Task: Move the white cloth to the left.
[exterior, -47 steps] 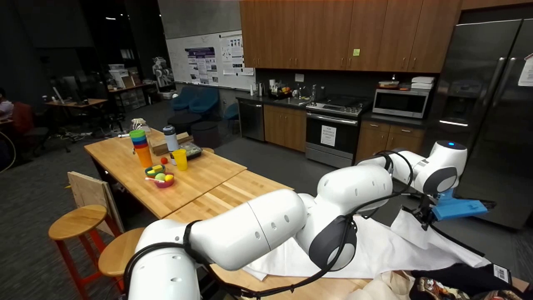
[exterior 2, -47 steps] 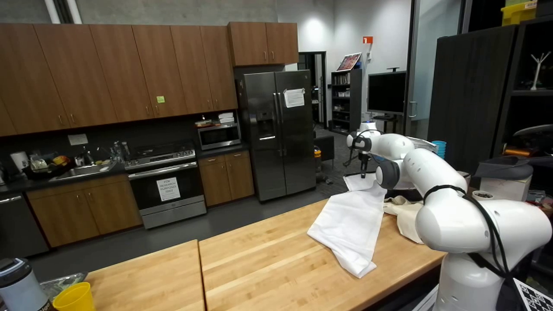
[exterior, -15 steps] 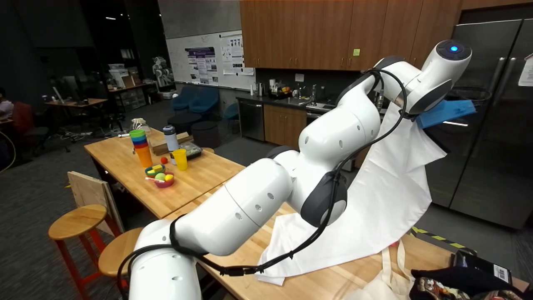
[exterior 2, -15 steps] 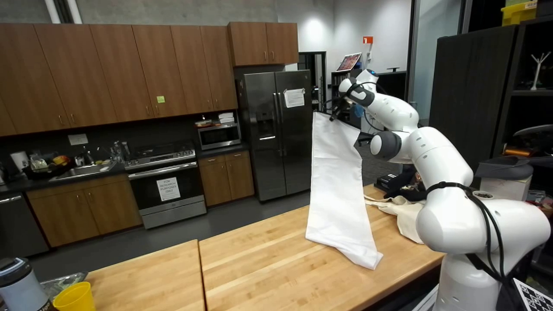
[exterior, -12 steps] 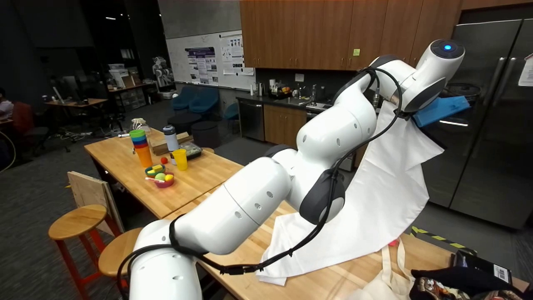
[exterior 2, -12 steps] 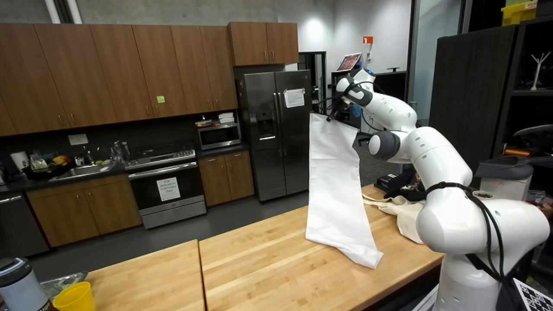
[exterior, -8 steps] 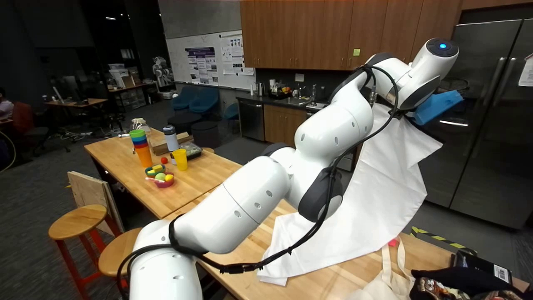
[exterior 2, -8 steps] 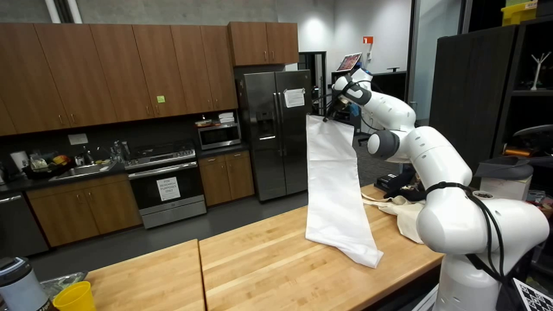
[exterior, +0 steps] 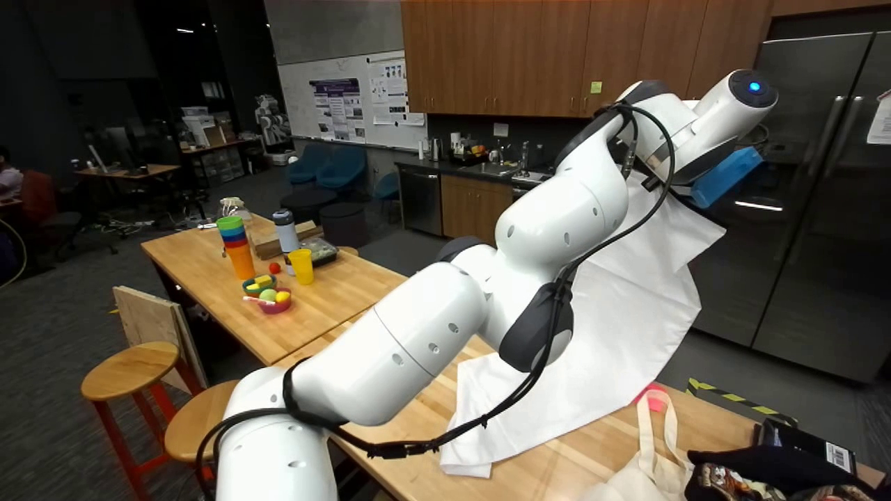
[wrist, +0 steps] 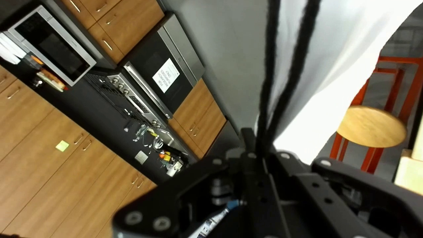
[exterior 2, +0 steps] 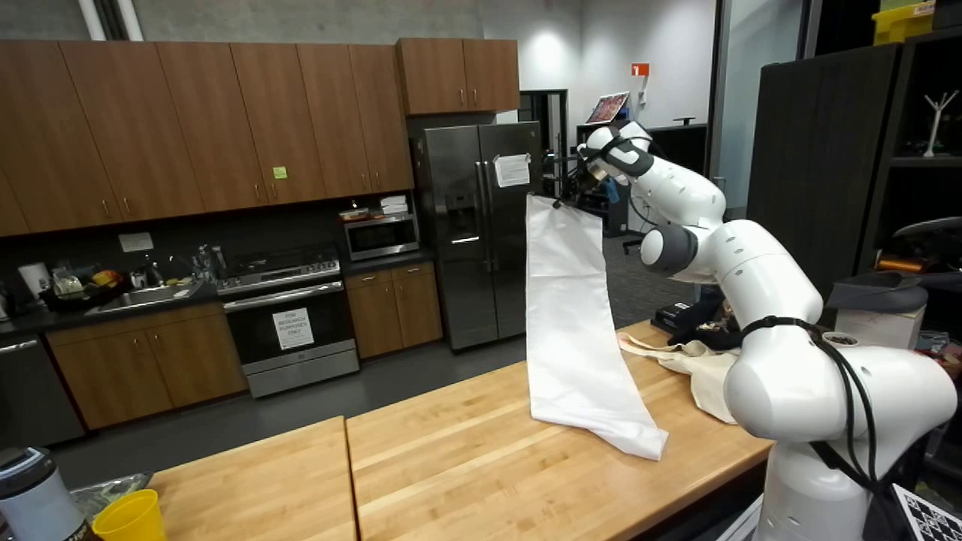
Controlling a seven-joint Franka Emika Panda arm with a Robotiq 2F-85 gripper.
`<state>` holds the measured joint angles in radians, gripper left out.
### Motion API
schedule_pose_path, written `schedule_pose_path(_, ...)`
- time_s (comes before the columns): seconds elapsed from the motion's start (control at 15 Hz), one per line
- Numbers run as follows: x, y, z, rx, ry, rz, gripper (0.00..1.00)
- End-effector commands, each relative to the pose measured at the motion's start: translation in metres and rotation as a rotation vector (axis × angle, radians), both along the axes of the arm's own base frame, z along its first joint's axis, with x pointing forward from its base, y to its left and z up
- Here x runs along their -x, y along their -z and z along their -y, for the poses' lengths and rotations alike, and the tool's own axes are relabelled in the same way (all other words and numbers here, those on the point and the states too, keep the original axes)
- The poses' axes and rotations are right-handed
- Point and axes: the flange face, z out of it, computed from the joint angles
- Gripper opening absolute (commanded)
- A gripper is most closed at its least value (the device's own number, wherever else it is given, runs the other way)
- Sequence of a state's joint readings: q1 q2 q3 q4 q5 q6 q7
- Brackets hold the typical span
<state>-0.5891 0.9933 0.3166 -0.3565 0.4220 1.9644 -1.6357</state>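
A notice [exterior 2: 291,329] on the oven [exterior 2: 252,319] reads "FOR RESEARCH PURPOSES ONLY"; in the wrist view the same sheet lies aslant. A red sign [exterior 2: 639,69] in the background carries a white 1. Print on the paper [exterior 2: 512,170] taped to the fridge [exterior 2: 460,293], and on the poster [exterior: 339,109] with a purple heading, is too small to read. A barcode label [exterior: 838,456] shows on a black box [exterior: 800,440].

The arm [exterior: 418,344] slants upward from its base, bends at the elbow and carries its wrist well above table height, a blue light [exterior: 754,87] glowing on the cap. The claw [exterior 2: 558,204] tips downward, clenched on the upper edge of the white cloth [exterior 2: 567,300]. In the wrist view its fingers stand together, and two dark strips [wrist: 295,62] run from the tips along the fabric; what they are cannot be told. The cloth hangs from the claw in a long sheet, its lower end resting on the table [exterior 2: 451,451], near the cream bag [exterior 2: 714,383].
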Motion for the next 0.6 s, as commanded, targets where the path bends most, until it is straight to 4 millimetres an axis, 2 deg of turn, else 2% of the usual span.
schedule_pose_path(0.0, 0.005, -0.007, 0.014, -0.067, 0.055, 0.058, 0.01)
schedule_pose_path(0.33, 0.016, 0.003, 0.046, -0.126, 0.247, -0.002, 0.01)
schedule_pose_path(0.4, 0.012, 0.003, 0.039, -0.114, 0.194, 0.02, 0.01)
schedule_pose_path(0.53, 0.013, 0.007, 0.043, -0.117, 0.203, 0.013, 0.04)
